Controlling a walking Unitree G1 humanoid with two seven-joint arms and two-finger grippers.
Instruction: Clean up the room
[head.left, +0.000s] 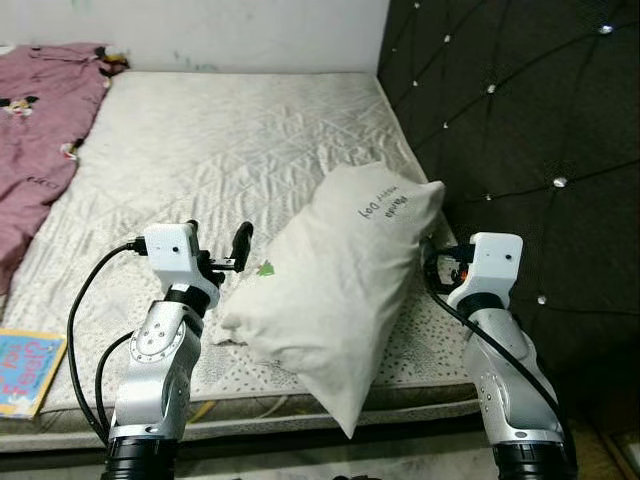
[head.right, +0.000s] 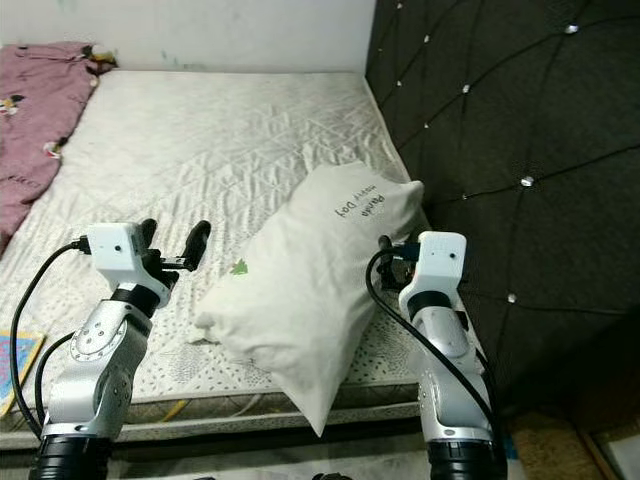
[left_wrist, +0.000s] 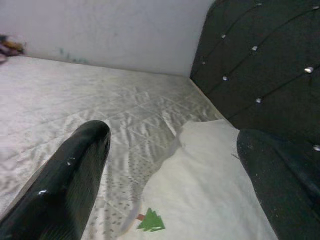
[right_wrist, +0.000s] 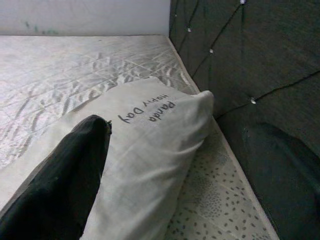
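Pillow (head.left: 340, 290) lay slumped over the mattress (head.left: 220, 150) edge between both wide-spread grippers, left (head.left: 222, 250) and right (right_wrist: 170, 175), so squeezing inward evenly seemed wisest before lifting.

The setting was a bedroom in a home. A bare quilted mattress (head.left: 230, 150) filled most of the frame, running up to a plain white wall (head.left: 240, 30) along the top. A dark tufted headboard (head.left: 520, 130), studded with shiny buttons, stood along the right side. A cream pillow (head.left: 335, 290) printed with lettering and a small green tree lay at lower centre, near the headboard. A crumpled pink blanket (head.left: 35, 130) with cartoon prints spread over the upper left, and a colourful children's book (head.left: 25, 370) lay at the lower left edge.
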